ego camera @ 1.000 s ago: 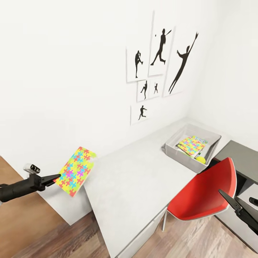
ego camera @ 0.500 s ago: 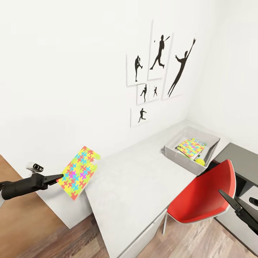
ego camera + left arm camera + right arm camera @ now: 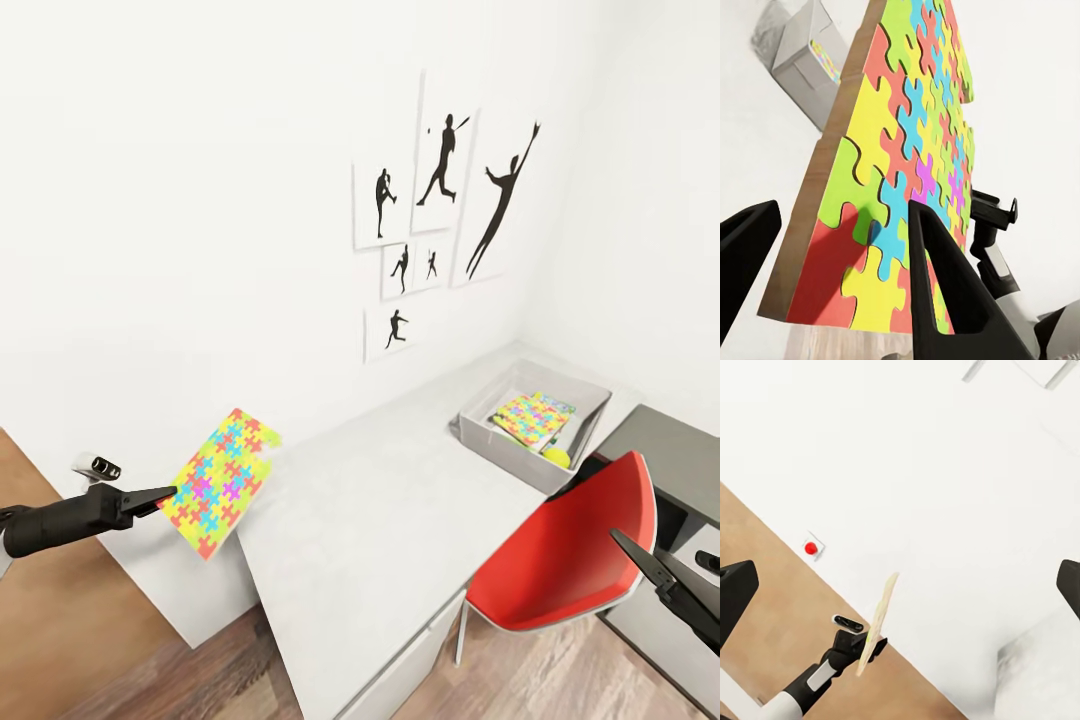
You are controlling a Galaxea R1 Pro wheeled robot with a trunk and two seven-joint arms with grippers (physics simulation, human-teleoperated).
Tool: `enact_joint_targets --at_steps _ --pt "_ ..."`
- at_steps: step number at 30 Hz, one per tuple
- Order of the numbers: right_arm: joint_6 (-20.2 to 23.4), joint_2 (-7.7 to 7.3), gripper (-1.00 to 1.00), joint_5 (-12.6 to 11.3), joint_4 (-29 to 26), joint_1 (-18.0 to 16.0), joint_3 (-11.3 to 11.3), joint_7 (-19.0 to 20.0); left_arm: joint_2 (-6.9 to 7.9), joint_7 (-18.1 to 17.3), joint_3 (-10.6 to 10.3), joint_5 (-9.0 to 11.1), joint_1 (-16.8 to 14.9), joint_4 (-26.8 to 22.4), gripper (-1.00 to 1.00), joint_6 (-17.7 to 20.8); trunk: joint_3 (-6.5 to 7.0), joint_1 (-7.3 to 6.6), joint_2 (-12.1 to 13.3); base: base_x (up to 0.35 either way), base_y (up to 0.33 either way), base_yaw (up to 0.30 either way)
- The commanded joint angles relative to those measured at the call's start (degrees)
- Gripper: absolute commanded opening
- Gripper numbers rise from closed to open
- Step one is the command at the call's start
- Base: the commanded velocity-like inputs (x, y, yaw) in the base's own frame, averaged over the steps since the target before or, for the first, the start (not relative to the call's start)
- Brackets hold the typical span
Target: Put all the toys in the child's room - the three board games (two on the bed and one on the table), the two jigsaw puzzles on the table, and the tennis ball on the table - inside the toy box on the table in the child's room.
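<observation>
My left gripper (image 3: 168,491) is shut on the lower edge of a jigsaw puzzle (image 3: 224,477), a multicoloured slab held tilted in the air just off the left end of the table (image 3: 380,520). Up close, the puzzle (image 3: 900,165) sits between the left fingers (image 3: 945,292). The grey toy box (image 3: 480,425) stands at the table's far right end. It holds another jigsaw puzzle (image 3: 532,416) and the tennis ball (image 3: 556,457). My right gripper (image 3: 660,562) hangs open and empty at the lower right, beside the chair. The bed is out of view.
A red chair (image 3: 565,550) with a white shell stands at the table's front, between my right gripper and the toy box. A dark grey cabinet top (image 3: 670,450) lies right of the box. Framed sports silhouettes (image 3: 440,200) hang on the wall. A wall plate carries a small red knob (image 3: 811,548).
The whole view has shifted a little, so the camera has moved. The left gripper still holds the puzzle in much the same pose. The right gripper looks unchanged.
</observation>
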Motion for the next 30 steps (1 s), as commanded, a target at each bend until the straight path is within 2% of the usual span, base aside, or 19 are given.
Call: enact_joint_targets --at_steps 1,22,30 --pt "0.47 -0.03 1.00 -0.32 -0.03 0.00 0.02 -0.07 0.02 -0.20 -0.03 0.00 -0.03 -0.02 -1.00 0.59 -0.01 0.04 -0.10 0.000 0.000 0.000" --pt "0.46 0.03 1.00 0.48 -0.03 0.00 0.02 -0.07 -0.05 -0.20 -0.03 0.00 0.05 -0.05 -1.00 0.41 2.00 0.04 -0.10 0.000 -0.002 0.000" --pt "0.46 0.04 1.00 0.82 -0.03 0.00 -0.11 -0.07 -0.05 -0.20 -0.03 0.00 0.05 -0.05 -1.00 0.38 2.76 0.04 -0.10 -0.050 -0.162 0.000"
